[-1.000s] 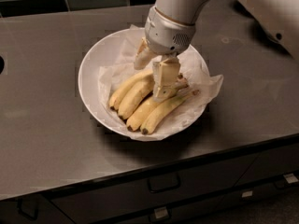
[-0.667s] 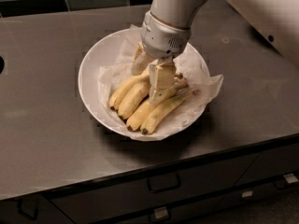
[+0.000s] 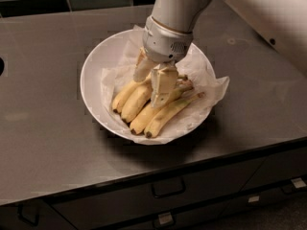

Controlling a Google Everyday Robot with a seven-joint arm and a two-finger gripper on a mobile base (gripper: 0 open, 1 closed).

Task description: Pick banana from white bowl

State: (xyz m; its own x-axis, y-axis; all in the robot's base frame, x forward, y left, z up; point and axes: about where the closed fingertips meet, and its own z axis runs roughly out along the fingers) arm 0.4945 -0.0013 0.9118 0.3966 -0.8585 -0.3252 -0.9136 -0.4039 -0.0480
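Note:
The white bowl (image 3: 93, 87) sits on the dark counter, lined with crumpled white paper. Several yellow bananas lie side by side in it, stems toward the back right. The banana (image 3: 145, 120), long and plump, runs from the bowl's front up under the gripper, which hides its stem end. My gripper (image 3: 153, 80) reaches down from the white arm into the bowl, onto the stem ends of the bunch. It is open, with one finger (image 3: 143, 67) at the back left and the other finger (image 3: 163, 86) over the middle bananas.
The grey counter (image 3: 43, 147) surrounds the bowl, with its front edge just below the bowl. Drawers with handles (image 3: 168, 188) run under it. Dark tiles line the back wall. The white arm (image 3: 268, 18) crosses the upper right.
The gripper has shifted slightly left and lower over the bananas. The bananas and bowl have not moved.

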